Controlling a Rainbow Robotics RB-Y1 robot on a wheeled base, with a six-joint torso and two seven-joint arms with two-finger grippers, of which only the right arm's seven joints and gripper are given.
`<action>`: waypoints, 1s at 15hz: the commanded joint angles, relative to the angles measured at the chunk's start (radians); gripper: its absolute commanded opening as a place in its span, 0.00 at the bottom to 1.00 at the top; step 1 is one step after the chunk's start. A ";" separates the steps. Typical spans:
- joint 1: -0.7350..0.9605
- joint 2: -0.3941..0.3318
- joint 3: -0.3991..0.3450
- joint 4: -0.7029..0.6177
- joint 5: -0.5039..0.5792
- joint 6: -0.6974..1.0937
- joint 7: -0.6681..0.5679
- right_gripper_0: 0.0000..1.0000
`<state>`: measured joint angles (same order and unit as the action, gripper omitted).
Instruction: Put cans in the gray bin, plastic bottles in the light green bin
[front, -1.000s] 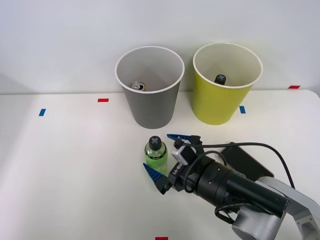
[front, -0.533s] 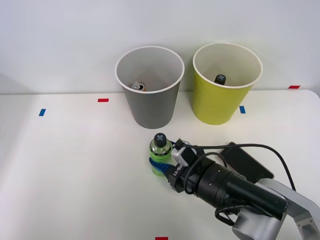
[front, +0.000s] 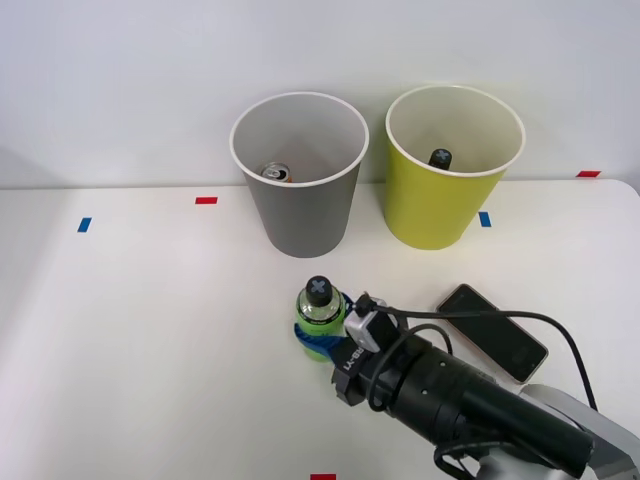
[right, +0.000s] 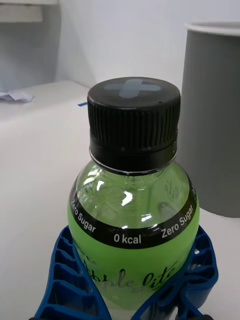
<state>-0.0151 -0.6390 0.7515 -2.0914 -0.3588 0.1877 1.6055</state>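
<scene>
where tape dots: white table (front: 150, 330)

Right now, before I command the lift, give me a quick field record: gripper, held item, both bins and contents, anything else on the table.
right gripper: shut on the green bottle
green bottle: upright, black X-marked cap, fingers wrapped around its body
gray bin: upright, holds a can
light green bin: upright, a black-capped bottle inside
phone: flat on the table, beside the arm
</scene>
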 joint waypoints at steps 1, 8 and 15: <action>0.017 0.005 -0.001 -0.079 -0.020 -0.005 -0.013 0.00; 0.001 0.021 -0.101 -0.211 -0.092 -0.111 -0.084 0.00; -0.118 0.093 -0.393 -0.283 -0.195 0.041 -0.108 0.00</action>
<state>-0.0985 -0.5691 0.4216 -2.3727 -0.5504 0.1659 1.4985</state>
